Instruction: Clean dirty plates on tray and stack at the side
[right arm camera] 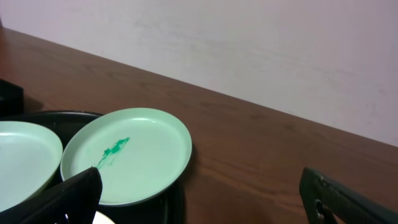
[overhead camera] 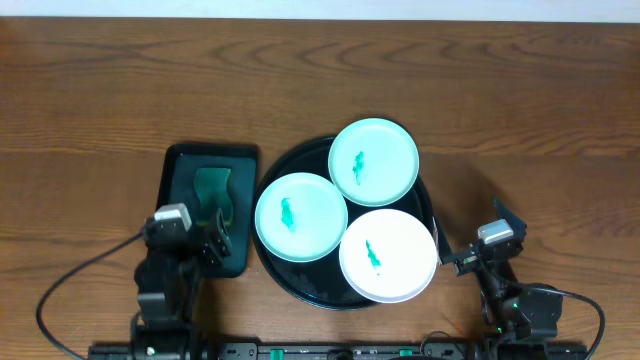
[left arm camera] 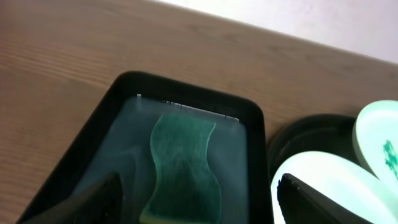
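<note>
The plates [overhead camera: 374, 160] hide most of the tray [overhead camera: 300, 282]; in the left wrist view the sponge [left arm camera: 185, 168] is cut off at the bottom edge.

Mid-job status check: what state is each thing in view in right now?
Round tray: holds all three plates.
Far mint plate: dirty, green smear, on the tray.
Left mint plate: dirty, green smear, on the tray.
White plate: dirty, green smear, on the tray.
Sponge: lying in the rectangular tray, not gripped.
Left end effector: open, empty.
Right end effector: open, empty.
</note>
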`<state>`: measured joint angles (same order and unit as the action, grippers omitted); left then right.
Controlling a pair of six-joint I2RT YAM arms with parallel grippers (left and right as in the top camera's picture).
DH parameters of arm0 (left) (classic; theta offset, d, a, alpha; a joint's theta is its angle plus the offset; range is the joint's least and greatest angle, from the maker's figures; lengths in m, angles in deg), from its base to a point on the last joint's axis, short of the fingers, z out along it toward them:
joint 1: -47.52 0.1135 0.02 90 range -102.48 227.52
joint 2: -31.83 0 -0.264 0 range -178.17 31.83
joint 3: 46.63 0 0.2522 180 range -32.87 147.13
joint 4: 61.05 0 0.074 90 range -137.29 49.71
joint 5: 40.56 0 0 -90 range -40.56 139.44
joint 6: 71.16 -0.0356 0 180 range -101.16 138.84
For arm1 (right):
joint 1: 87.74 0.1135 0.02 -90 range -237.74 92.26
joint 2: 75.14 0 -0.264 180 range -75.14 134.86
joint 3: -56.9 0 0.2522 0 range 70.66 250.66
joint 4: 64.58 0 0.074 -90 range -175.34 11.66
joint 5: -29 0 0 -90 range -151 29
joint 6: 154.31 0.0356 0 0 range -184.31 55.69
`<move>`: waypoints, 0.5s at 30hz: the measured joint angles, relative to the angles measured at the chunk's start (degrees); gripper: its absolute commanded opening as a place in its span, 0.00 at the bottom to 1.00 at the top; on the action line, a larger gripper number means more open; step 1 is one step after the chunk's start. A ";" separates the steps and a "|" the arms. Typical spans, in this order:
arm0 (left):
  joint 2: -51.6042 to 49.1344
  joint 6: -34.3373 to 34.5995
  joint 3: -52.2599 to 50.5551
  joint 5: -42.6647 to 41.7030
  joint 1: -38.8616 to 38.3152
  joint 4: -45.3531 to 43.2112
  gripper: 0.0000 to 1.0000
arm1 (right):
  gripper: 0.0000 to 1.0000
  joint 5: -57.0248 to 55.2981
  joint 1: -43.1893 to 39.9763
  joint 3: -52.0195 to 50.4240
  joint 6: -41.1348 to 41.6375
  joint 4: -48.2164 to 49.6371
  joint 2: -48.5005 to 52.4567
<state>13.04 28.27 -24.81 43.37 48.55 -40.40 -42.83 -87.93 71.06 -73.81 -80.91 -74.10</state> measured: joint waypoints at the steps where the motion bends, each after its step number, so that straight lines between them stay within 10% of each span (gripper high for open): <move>1: -2.73 -0.02 2.29 -0.02 -0.02 0.61 0.80 | 0.99 -0.02 0.00 0.00 -0.02 0.02 0.00; 15: -25.51 5.42 31.89 6.14 -1.11 15.02 0.80 | 0.99 -0.02 0.00 0.00 0.00 0.02 0.04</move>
<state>-12.47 33.70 7.08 49.51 47.44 -25.38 -42.85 -87.93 71.06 -73.81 -80.89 -74.06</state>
